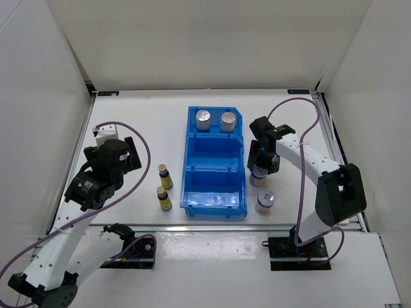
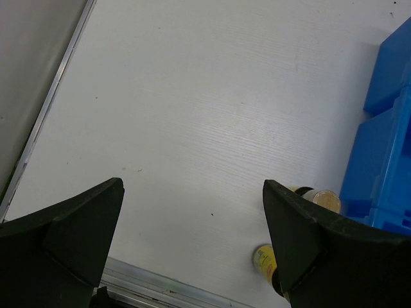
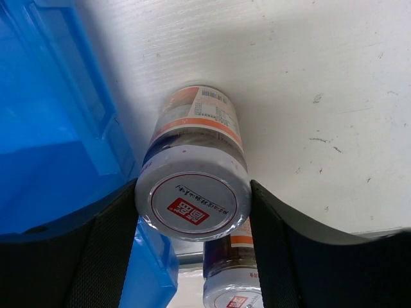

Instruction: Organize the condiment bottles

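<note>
A white-lidded jar (image 3: 192, 160), standing on the worktop (image 1: 131, 115) just beside the blue bin (image 1: 187, 168), is being pinched by the right hand (image 1: 259, 168). The left hand (image 2: 192, 186) is being held spread wide above the worktop, near two amber bottles (image 1: 165, 176).

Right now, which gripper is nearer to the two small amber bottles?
Left. The left gripper hovers open on the left side of the amber bottles. The right gripper is beyond the blue bin, straddling a red-marked jar.
</note>
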Controlling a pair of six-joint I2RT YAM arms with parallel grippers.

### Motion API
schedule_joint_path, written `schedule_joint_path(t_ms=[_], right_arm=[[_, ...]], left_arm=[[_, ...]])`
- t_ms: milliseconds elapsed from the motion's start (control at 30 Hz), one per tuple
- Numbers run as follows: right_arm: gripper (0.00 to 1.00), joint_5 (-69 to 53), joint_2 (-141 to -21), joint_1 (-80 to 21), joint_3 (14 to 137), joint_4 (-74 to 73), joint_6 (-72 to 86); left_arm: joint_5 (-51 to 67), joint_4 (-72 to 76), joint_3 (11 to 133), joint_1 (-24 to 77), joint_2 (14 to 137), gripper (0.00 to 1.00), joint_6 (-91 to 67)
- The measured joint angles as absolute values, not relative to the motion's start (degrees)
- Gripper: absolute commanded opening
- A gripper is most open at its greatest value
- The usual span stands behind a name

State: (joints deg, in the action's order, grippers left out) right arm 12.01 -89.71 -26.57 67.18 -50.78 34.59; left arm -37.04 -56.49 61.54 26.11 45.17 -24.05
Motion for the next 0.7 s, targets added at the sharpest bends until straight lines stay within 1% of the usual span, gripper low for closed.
schedule_joint_path(t_ms=[67,100,167,200,233,267,300,333,433,700], right_arm=[[0.52,11.9,-89.7,-26.3,67.2,-50.8,34.8],[0.44,11.8,-89.7,-26.2,67.2,-50.8,34.9],[0.38,11.7,-89.7,-25.8,67.2,-50.8,35.1],[0.31,12.0,-89.6,-25.6,67.2,-50.7,35.4],[0.30,12.4,-89.5,-25.4,67.2,-50.7,35.6],[0.26,13.0,-89.4,-25.3,67.2,-50.7,35.8],[0.22,13.6,-89.3,-25.2,67.2,-50.9,36.0],[0.12,14.5,-89.0,-25.3,67.2,-51.1,36.2],[0.00,18.0,-87.4,-26.3,68.0,-52.4,36.8],[0.00,23.4,-87.3,-34.2,81.7,-55.2,36.8]], left_arm=[[-37.0,-56.5,61.5,26.1,45.2,1.00,-24.1],[-37.0,-56.5,61.5,26.1,45.2,1.00,-24.1],[-37.0,-56.5,61.5,26.1,45.2,1.00,-24.1],[-37.0,-56.5,61.5,26.1,45.2,1.00,-24.1],[-37.0,-56.5,61.5,26.1,45.2,1.00,-24.1],[-37.0,-56.5,61.5,26.1,45.2,1.00,-24.1],[-37.0,-56.5,61.5,26.1,45.2,1.00,-24.1],[-37.0,-56.5,61.5,26.1,45.2,1.00,-24.1],[-37.0,-56.5,61.5,26.1,45.2,1.00,-24.1],[-37.0,-56.5,61.5,26.1,45.3,1.00,-24.1]])
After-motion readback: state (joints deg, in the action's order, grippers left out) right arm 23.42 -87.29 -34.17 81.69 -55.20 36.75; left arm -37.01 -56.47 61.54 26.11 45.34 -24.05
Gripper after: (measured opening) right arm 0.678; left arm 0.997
